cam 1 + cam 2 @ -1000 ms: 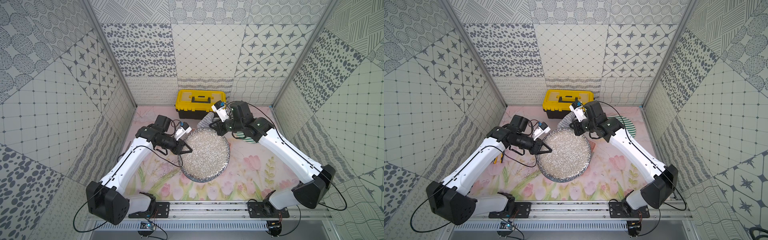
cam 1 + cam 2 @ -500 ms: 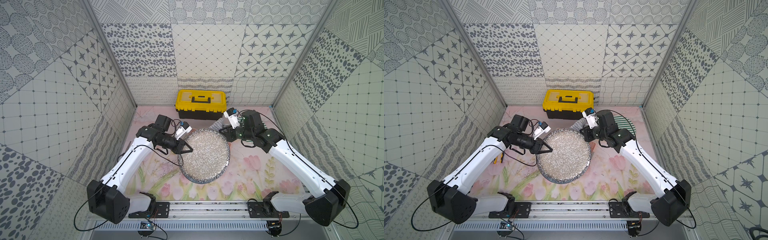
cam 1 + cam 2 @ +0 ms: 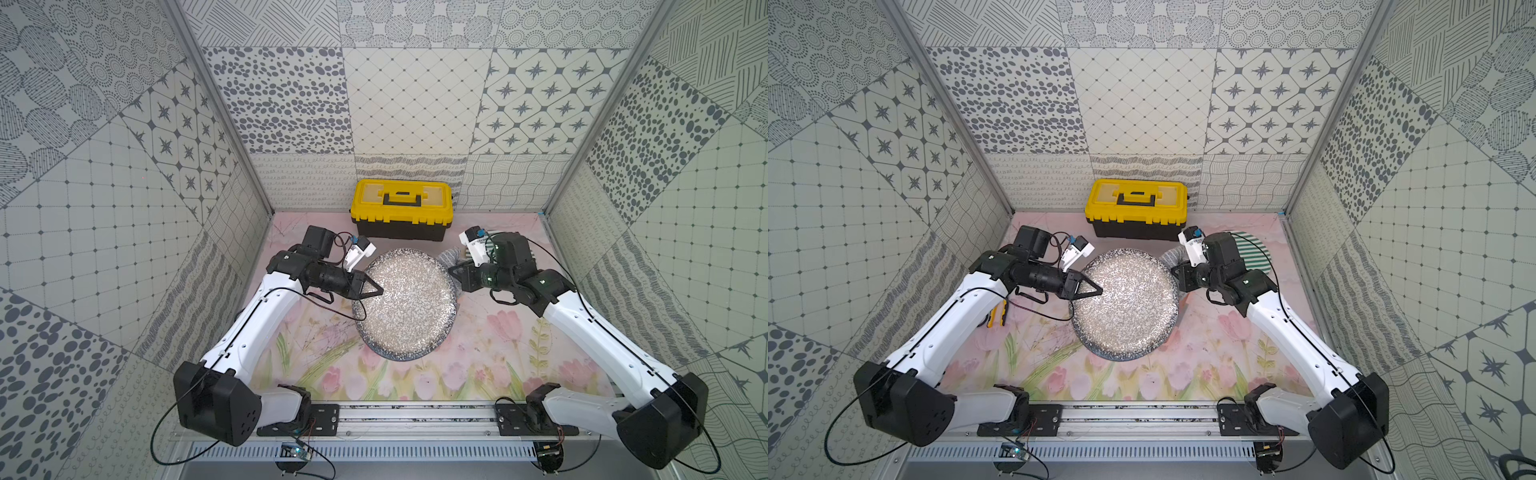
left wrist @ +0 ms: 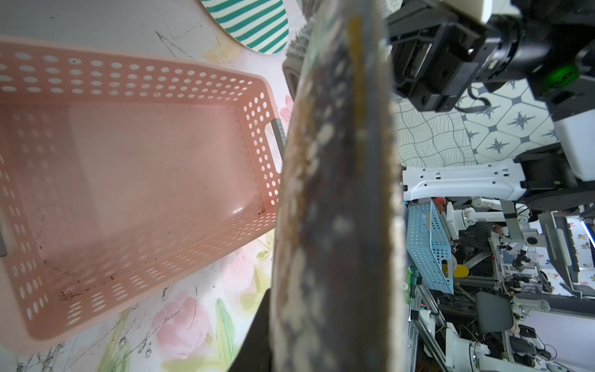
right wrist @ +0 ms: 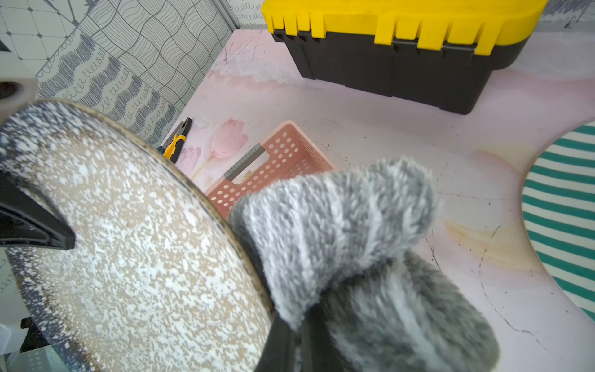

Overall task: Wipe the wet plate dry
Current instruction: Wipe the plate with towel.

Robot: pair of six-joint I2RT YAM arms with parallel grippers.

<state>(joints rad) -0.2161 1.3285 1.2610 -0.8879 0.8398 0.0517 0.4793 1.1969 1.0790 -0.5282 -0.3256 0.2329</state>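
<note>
Top views: shows the speckled plate (image 3: 405, 303) held clear of the table (image 3: 498, 357), tilted, its left rim pinched in the nearly closed left tool (image 3: 374, 290). Shows the right tool (image 3: 454, 272) clamped shut on a grey cloth (image 3: 449, 255) at the far right rim.
Left wrist: sees the plate edge-on above a pink basket (image 4: 128, 161).
Right wrist: places the cloth at the rim, apparently touching, with the plate's face stretching from the right tool toward the left arm. Probably calls for a sweep that way.

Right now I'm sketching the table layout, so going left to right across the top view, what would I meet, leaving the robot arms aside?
In a top view: yellow-handled pliers → speckled round plate → grey fluffy cloth → green-striped round plate. The yellow toolbox overlaps the speckled plate's span, so it is left out.
</note>
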